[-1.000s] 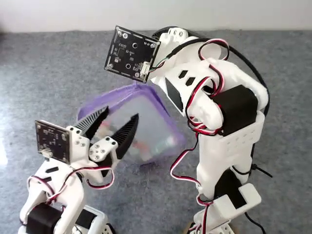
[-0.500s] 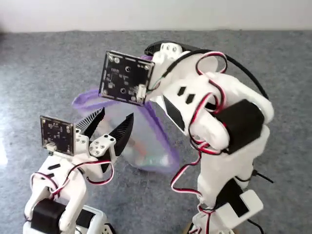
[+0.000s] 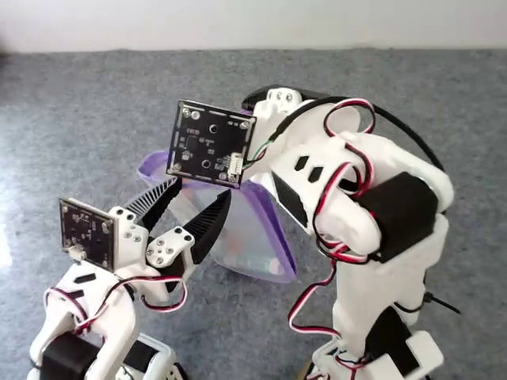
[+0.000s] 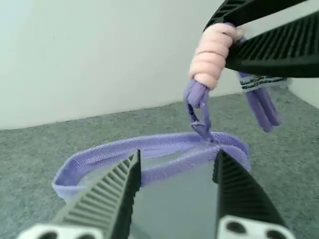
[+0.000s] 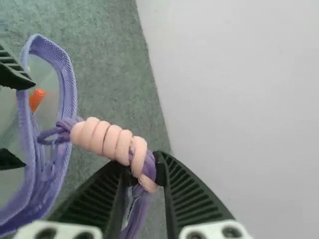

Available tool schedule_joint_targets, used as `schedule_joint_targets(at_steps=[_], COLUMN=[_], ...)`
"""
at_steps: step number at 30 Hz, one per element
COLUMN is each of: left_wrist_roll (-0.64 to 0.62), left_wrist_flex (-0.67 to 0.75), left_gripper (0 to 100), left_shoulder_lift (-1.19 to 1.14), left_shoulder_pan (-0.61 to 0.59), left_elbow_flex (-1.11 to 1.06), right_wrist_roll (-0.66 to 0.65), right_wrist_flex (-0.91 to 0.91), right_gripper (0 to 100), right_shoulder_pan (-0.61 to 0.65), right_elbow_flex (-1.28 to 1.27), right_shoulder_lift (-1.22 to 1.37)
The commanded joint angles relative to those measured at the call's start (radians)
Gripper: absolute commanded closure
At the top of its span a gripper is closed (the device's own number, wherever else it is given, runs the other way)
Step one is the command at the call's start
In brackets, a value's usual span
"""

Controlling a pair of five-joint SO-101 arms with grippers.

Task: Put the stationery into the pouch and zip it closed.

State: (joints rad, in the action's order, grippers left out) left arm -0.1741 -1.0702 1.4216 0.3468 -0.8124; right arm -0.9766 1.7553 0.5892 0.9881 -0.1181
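Observation:
The clear pouch with purple zip trim hangs tilted above the grey carpet between the two arms. Faint coloured stationery lies inside it, and an orange piece shows through the wall. My right gripper is shut on the pink coiled zip pull and its purple strap, held above the pouch's rim. From the left wrist the same pull hangs in the right gripper. My left gripper is open, both fingers on the near side of the purple rim.
Grey carpet spreads all round, with a pale wall at the far edge. The right arm's camera board hangs over the pouch mouth, and red-black-white cables loop along that arm.
The right arm has drawn the zip pull nearer, at about the same height. The left gripper has stayed open beside the pouch, shifting slightly.

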Motion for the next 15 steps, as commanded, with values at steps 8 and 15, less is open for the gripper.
schedule_joint_targets(at_steps=[8, 15], left_wrist_roll=[0.003, 0.002], left_wrist_flex=[-0.025, -0.034], left_gripper=[77, 77], left_shoulder_lift=[0.003, 0.005], left_shoulder_pan=[0.006, -0.026], left_elbow_flex=[-0.004, -0.001], right_wrist_roll=[0.038, 0.138], right_wrist_flex=[0.039, 0.038], right_gripper=[99.0, 99.0], right_shoulder_pan=[0.025, -0.113], right_elbow_flex=[-0.002, -0.166], right_shoulder_lift=[-0.033, -0.036])
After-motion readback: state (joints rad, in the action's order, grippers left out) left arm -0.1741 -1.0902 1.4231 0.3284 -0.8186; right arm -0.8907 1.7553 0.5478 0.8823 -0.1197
